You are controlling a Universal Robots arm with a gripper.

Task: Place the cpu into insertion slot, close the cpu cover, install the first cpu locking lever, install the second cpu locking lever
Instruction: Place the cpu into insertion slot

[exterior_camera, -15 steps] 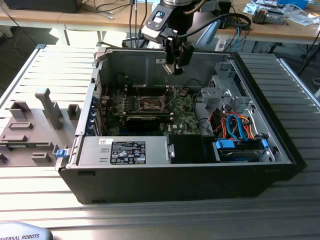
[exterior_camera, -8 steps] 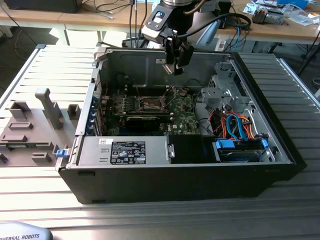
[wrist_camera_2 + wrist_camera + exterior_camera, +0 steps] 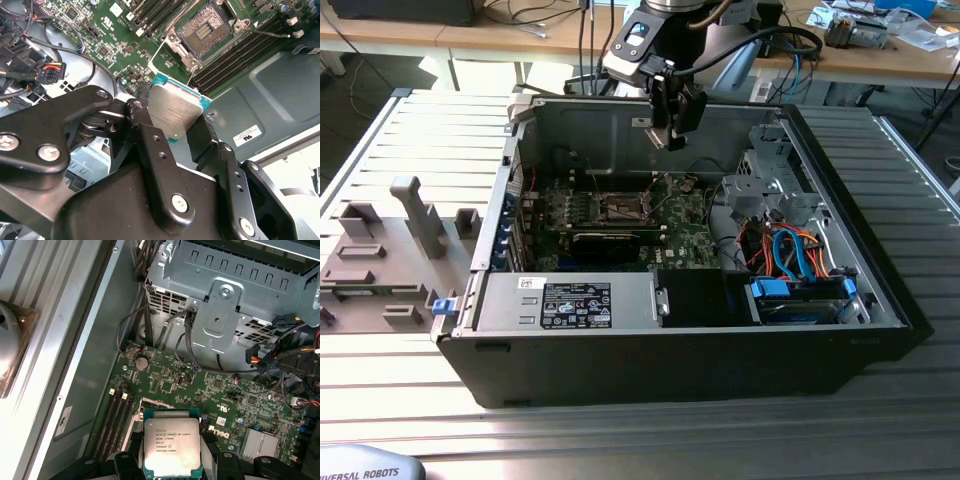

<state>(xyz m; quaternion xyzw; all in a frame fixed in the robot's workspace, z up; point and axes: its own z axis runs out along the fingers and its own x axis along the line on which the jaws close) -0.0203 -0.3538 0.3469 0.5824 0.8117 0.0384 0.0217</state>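
Exterior view: the open computer case (image 3: 670, 370) lies on its side on the slatted metal table (image 3: 410, 130), and the tool (image 3: 670, 135) hangs above the motherboard (image 3: 685, 235), well clear of the case rim and not touching the board. In both wrist views the tool's two black fingers (image 3: 142, 125) clamp opposite edges of the cpu (image 3: 175, 111) (image 3: 171, 445), its dull silver top facing the first wrist view and its teal border showing past the pads. The cpu is held in the air, apart from the insertion slot (image 3: 202, 32), whose contact field lies bare. The cpu cover (image 3: 155, 59) appears as a thin silver frame lifted at the slot's near edge; its exact tilt cannot be told. A thin wire lever (image 3: 270, 33) lies swung out across the memory slots (image 3: 240, 50). Room over the slot is open. Boundaries noted: the grey case wall (image 3: 85, 390) runs beside the memory slots on one side; the perforated drive cage (image 3: 225, 285) and loose black cables (image 3: 192, 347) stand at the board's far edge. Grey fixtures (image 3: 415, 215) sit on the table at the exterior view's left, right beside the case.
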